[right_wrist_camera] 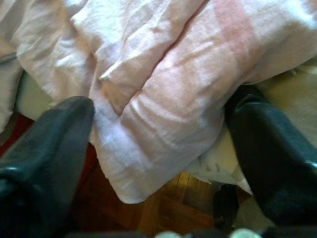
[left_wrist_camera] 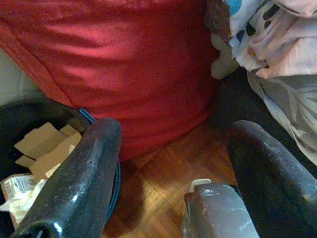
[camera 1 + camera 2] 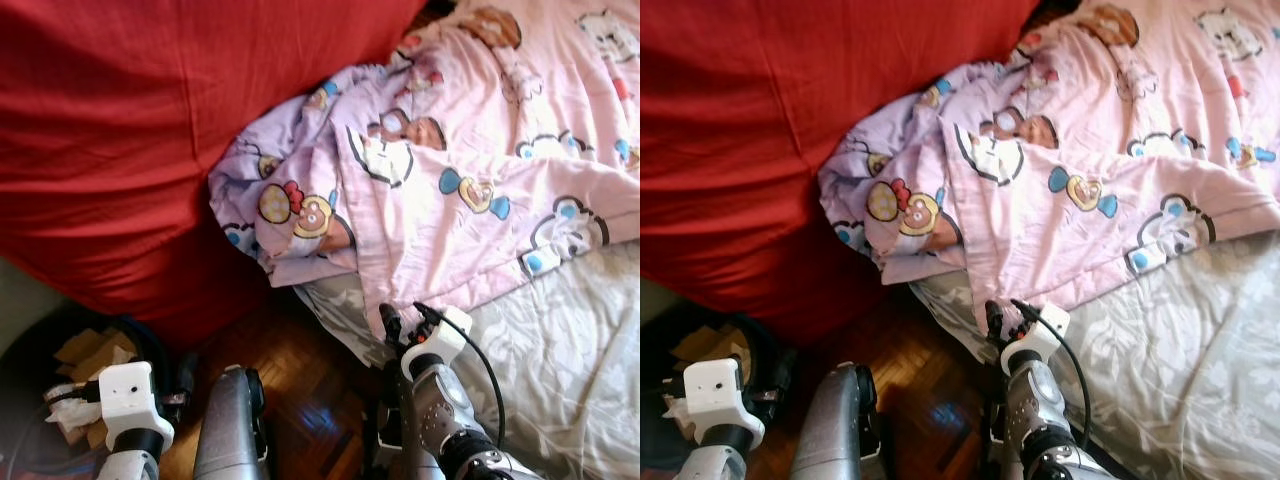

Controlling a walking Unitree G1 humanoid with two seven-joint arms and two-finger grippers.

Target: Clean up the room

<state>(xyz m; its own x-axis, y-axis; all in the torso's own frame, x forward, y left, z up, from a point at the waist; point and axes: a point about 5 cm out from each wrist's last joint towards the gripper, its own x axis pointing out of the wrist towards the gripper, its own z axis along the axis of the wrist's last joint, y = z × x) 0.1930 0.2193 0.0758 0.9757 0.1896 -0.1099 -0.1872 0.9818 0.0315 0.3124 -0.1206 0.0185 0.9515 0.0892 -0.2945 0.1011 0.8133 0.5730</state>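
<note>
A pink cartoon-print blanket (image 3: 470, 190) lies crumpled across the bed, and its lower edge hangs over the bedside. My right gripper (image 3: 403, 318) is right at that hanging edge. In the right wrist view it (image 1: 161, 99) is open, with a fold of the blanket (image 1: 163, 89) between its two black fingers. My left gripper (image 2: 176, 129) hangs low at the left, open and holding nothing, beside a black bin (image 2: 29, 106) with cardboard scraps (image 2: 44, 146) in it.
A large red beanbag (image 3: 130, 130) presses against the bed on the left. A pale grey sheet (image 3: 560, 360) covers the mattress under the blanket. A narrow strip of wood parquet floor (image 3: 300, 370) runs between beanbag, bin (image 3: 30, 370) and bed.
</note>
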